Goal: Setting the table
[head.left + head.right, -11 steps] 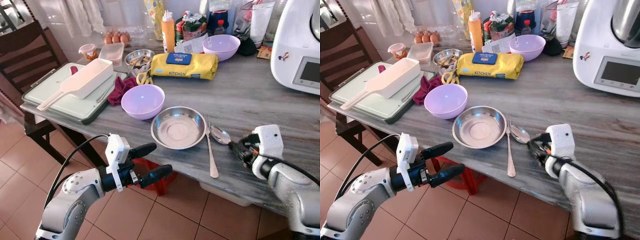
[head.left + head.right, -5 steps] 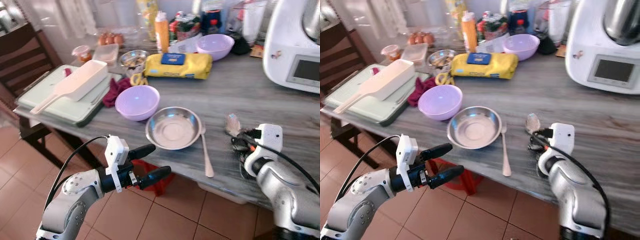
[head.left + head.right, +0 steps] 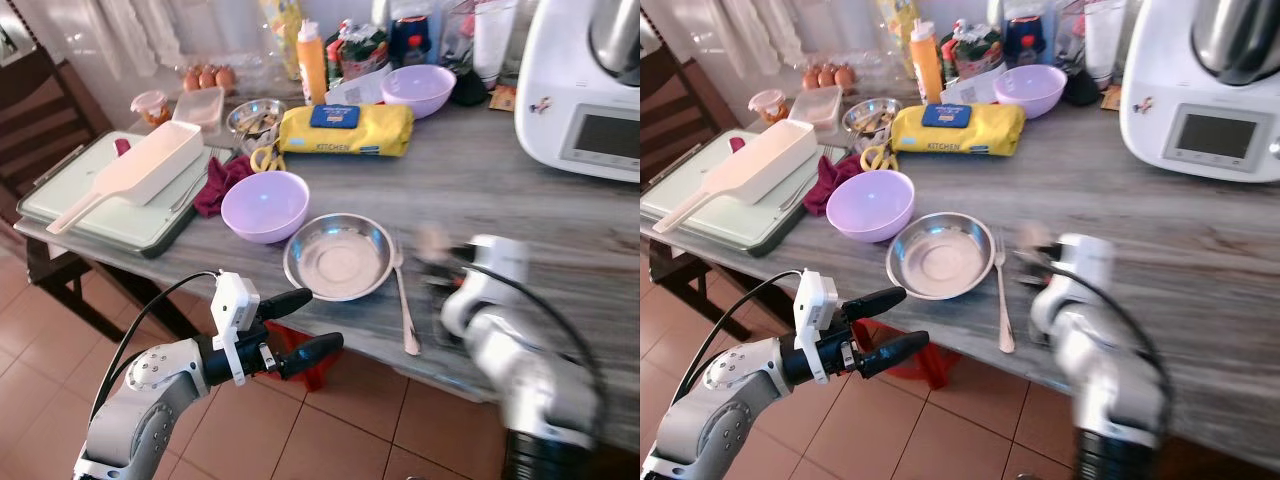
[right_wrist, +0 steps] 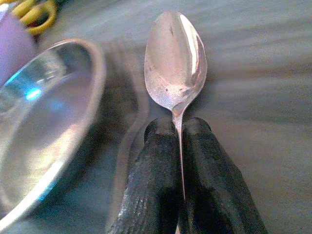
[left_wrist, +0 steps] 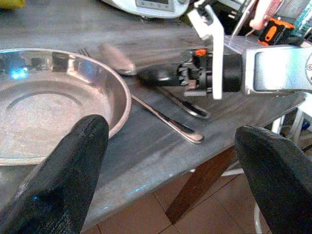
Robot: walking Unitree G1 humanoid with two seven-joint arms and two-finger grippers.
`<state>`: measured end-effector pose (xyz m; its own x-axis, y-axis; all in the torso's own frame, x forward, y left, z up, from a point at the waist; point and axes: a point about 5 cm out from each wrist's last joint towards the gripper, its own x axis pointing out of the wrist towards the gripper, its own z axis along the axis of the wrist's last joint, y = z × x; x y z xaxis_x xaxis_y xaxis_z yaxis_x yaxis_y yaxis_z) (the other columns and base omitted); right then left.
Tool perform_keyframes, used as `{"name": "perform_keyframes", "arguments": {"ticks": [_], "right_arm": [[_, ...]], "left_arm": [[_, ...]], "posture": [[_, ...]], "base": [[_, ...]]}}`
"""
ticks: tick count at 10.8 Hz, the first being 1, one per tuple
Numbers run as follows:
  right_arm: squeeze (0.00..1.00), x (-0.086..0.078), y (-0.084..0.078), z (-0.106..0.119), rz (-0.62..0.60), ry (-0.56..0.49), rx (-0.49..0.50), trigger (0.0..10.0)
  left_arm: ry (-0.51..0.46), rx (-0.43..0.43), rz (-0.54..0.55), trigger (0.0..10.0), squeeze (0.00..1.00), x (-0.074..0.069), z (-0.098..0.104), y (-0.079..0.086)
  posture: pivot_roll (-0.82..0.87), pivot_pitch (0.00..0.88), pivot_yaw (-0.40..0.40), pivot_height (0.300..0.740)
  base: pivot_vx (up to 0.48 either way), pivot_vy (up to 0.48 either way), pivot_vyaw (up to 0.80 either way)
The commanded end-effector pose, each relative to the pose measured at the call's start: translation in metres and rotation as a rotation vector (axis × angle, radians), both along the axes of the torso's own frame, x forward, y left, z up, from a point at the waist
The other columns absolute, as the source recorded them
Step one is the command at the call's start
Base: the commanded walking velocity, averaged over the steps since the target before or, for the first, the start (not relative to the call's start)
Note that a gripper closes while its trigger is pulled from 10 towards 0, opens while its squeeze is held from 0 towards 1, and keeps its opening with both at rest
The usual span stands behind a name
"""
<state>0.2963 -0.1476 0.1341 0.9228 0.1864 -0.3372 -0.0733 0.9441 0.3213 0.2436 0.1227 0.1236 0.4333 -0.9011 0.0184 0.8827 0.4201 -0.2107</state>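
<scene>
Since a second ago the right pincer (image 4: 178,146) has carried the shiny metal spoon (image 4: 174,58) leftward along the grey wood-grain bench (image 3: 520,210), just to the right of the long steel fork (image 3: 404,310). The head views blur this arm, so the spoon there is only a pale smear (image 3: 432,238) and the finger tips cannot be made out. The right wrist view is clearer: the two black fingers (image 4: 155,146) are pressed together on the spoon's neck, the bowl sticking out ahead, close to the rim of the round stainless-steel dish (image 4: 44,126); whether the spoon touches the bench cannot be told. The handle shows between the fingers and sticks out behind them.

The fork lies just right of the dish (image 3: 338,258), its tines near the rim. A lilac plastic bowl (image 3: 264,204) sits just behind-left of the dish.

The left pincer (image 3: 300,322) hovers a little above bench height at the near edge, fingers spread apart and holding nothing. The white kitchen appliance (image 3: 585,90) is cut off at the frame edge.
</scene>
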Motion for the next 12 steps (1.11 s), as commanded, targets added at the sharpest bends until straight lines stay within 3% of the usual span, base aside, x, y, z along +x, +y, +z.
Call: {"name": "perform_keyframes", "arguments": {"ticks": [1, 2, 4, 7, 12], "right_arm": [[0.0, -0.002, 0.007, -0.015, 0.015, 0.081, 0.016, 0.0], [0.0, -0.001, 0.014, -0.015, 0.037, 0.088, 0.004, 0.0], [0.0, -0.004, 0.009, -0.021, 0.0, 0.116, -0.024, 0.0], [0.0, -0.014, -0.009, -0.025, -0.106, 0.125, -0.074, 0.0], [0.0, -0.044, -0.031, -0.022, -0.315, 0.067, -0.177, 0.0]], "left_arm": [[-0.007, 0.015, 0.006, 10.0, 0.0, 0.0, 0.0, 0.003], [-0.01, 0.015, 0.007, 10.0, 0.0, -0.001, 0.002, 0.002], [-0.011, 0.015, 0.014, 10.0, 0.0, -0.002, 0.003, 0.002], [-0.012, 0.014, 0.013, 10.0, 0.0, -0.001, 0.004, 0.002], [-0.017, 0.02, -0.019, 10.0, 0.0, 0.003, 0.005, 0.0]], "posture": [[-0.1, 0.109, 0.147, 0.74], [-0.1, 0.109, 0.143, 0.74], [-0.09, 0.107, 0.139, 0.74], [-0.1, 0.103, 0.145, 0.74], [-0.13, 0.099, 0.178, 0.74]], "base": [[0.0, 0.0, 0.0], [0.0, 0.0, 0.0], [0.0, 0.0, 0.0], [0.0, 0.0, 0.0], [0.0, 0.0, 0.0]]}}
